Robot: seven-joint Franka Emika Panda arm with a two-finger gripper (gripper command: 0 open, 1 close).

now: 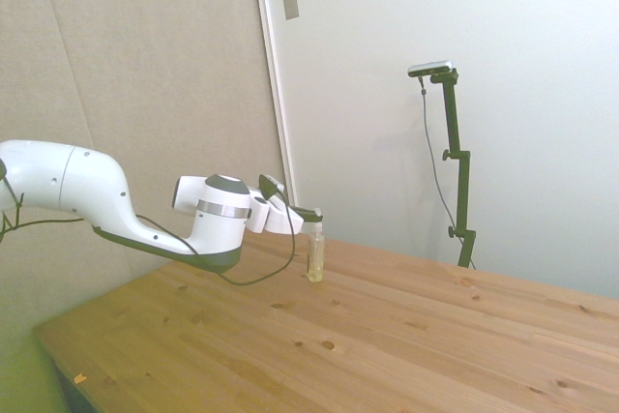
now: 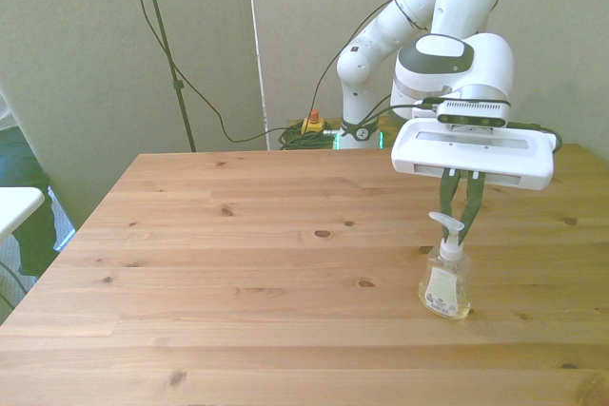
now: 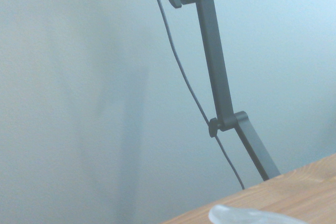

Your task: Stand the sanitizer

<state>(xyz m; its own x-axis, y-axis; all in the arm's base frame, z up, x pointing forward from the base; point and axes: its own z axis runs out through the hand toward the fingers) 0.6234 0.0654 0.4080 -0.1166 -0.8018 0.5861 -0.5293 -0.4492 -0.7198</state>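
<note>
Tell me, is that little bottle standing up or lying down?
Standing upright. The sanitizer rests base-down on the table, pump nozzle on top, in both room views, with the gripper at its nozzle.

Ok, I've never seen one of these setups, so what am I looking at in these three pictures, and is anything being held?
It is a white robot arm working at a wooden table. One picture is taken from the side, one from across the table, and one from a camera on the wrist. The only thing on the table is a sanitizer bottle, standing upright on its base. The gripper sits at the bottle's pump top, its fingers close on either side; whether they grip it cannot be told. The wrist view shows mostly wall, plus a blurred white edge, probably the pump.
</note>
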